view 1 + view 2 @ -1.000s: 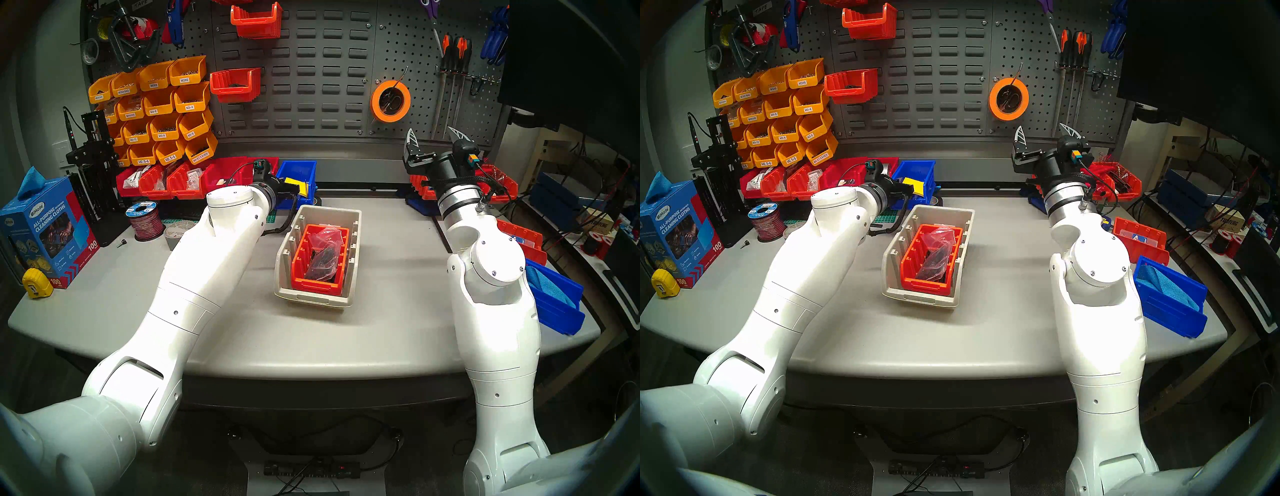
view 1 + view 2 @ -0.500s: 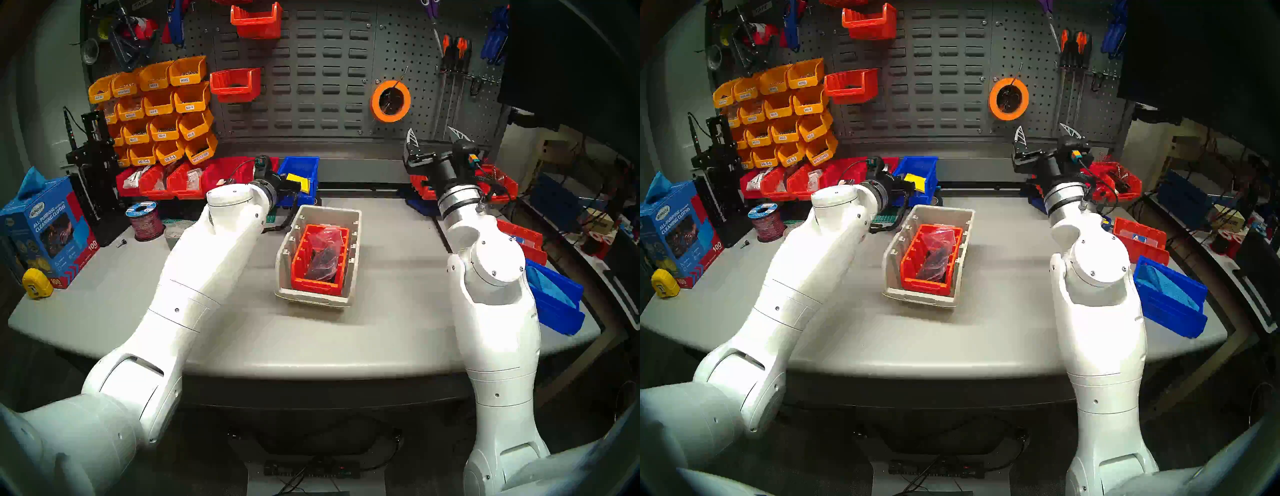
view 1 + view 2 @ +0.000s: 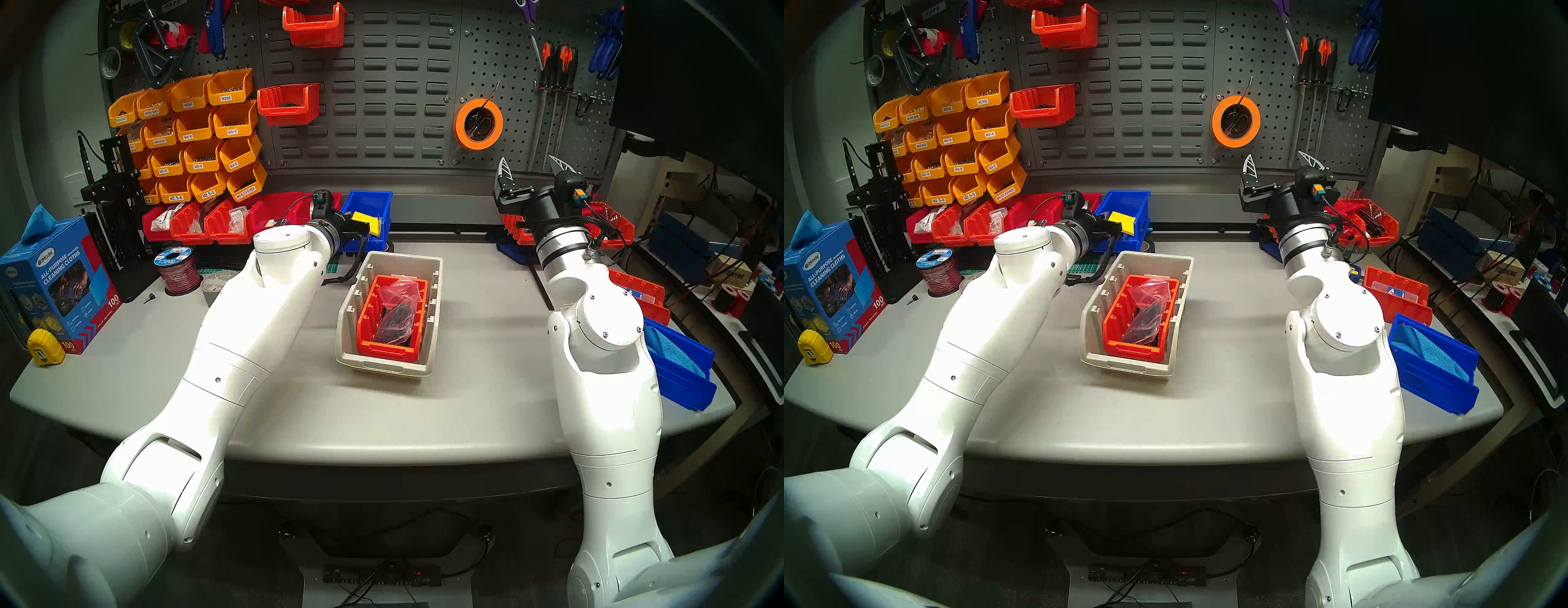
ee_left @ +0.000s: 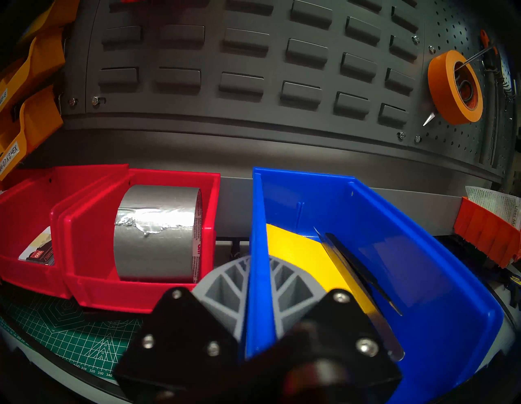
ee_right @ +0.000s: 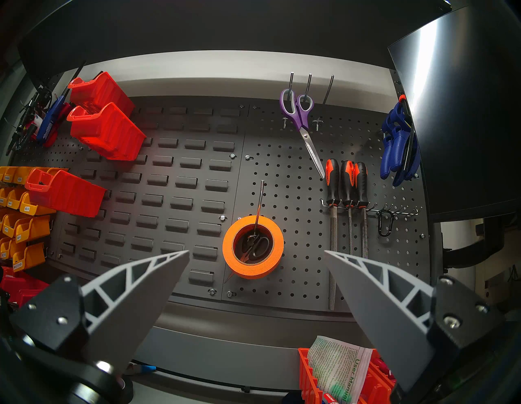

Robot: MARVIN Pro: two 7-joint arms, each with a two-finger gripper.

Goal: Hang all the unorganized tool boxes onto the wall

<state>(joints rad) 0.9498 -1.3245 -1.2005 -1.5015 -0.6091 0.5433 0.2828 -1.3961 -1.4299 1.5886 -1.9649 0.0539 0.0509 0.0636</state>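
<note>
My left hand (image 4: 258, 299) is clenched on the blue bin's (image 4: 375, 254) left wall, ready to lift it toward the wall (image 3: 382, 85). My right hand (image 5: 256, 270) is released, idle.

L pincer (image 4: 255, 285) clamped shut, R pincer (image 5: 256, 263) wide apart, raised

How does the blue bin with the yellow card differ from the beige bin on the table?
The blue bin is smaller than the beige bin. The left gripper is shut on the blue bin's side wall; nothing holds the beige bin. The blue bin holds a yellow card, the beige one a red-orange bin. Both are open-topped.
</note>
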